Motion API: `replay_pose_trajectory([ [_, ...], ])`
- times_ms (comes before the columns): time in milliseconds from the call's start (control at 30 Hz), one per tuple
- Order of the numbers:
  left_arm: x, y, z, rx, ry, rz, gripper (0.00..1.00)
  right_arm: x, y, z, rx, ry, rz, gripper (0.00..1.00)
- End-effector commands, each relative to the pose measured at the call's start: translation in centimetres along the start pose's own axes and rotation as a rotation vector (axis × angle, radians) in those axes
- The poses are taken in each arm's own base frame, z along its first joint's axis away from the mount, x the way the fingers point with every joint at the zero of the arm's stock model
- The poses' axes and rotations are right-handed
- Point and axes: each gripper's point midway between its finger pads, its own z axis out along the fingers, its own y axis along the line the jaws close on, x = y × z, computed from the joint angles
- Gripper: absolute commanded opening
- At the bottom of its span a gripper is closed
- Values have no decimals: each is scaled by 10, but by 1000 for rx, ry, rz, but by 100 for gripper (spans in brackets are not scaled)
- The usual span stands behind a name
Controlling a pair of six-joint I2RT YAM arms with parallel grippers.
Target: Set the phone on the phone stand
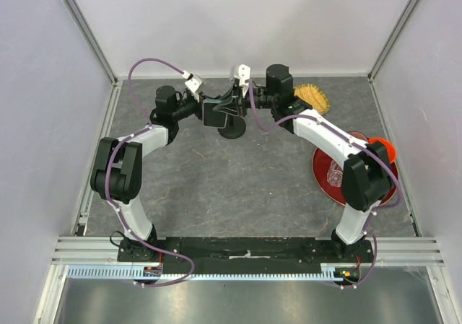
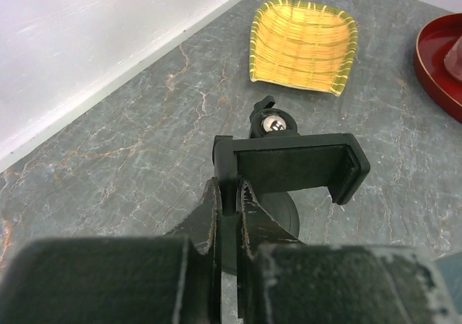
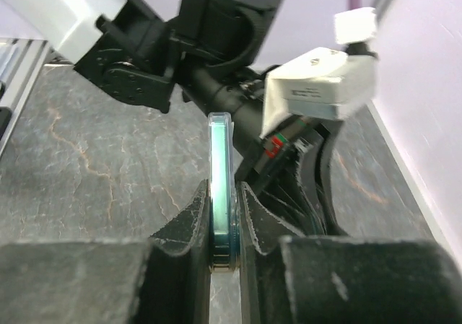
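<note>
Phone (image 3: 220, 187) edge-on, pinched in my right jaws; left jaws clamp the phone stand (image 2: 289, 169), its base partly hidden.

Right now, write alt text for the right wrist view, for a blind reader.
The right gripper pinches the phone edge-on and upright, its thin edge glinting teal. Behind it loom the black left arm and a white box, over a grey marbled table.
</note>
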Motion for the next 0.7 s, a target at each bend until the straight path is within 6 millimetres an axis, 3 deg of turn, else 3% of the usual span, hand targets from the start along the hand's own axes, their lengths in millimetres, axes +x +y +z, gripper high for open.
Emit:
replay_pose_trajectory([
  [0, -1, -13, 1, 130, 2, 2, 2, -37, 3, 12, -176, -141, -273, 0],
  [100, 1, -15, -1, 162, 6, 4, 2, -24, -2, 12, -232, -153, -260, 0],
  [367, 9, -18, -1, 226, 24, -5, 2, -40, -8, -2, -367, -309, -222, 0],
  [433, 9, -18, -1, 227, 25, -5, 2, -30, -13, -1, -397, -305, -165, 0],
  [467, 11, -17, 0, 227, 27, -5, 2, -37, -15, -3, -412, -312, -184, 0],
  [533, 11, -17, -1, 224, 30, -4, 2, -25, -15, -7, -439, -312, -134, 0],
  [567, 11, -17, -1, 227, 30, -1, 2, -34, -17, -10, -447, -318, -143, 0],
  [633, 11, -18, 0, 229, 31, -2, 2, -19, -16, -9, -484, -289, -91, 0],
  [667, 12, -18, 0, 229, 32, -4, 2, -26, -16, -9, -492, -296, -114, 0],
])
